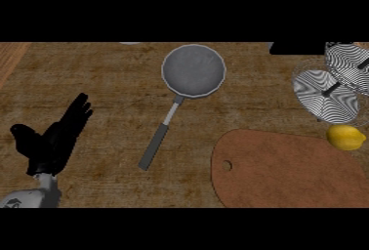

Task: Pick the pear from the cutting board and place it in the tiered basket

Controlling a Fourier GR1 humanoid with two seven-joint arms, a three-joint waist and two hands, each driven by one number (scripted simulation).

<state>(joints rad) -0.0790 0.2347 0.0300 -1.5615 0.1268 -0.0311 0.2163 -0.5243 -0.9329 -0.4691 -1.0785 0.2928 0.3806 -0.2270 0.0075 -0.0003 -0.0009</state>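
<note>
A yellow pear lies at the upper right edge of the brown cutting board, just below the tiered basket. The basket is a wire stand with round, black-and-white striped trays at the right edge. My left hand stands open at the left, fingers straight and pointing up, far from the pear. No right hand shows in this view.
A grey frying pan with a long handle lies in the middle of the wooden counter, handle pointing down-left. A dark object sits at the top right edge beside the basket.
</note>
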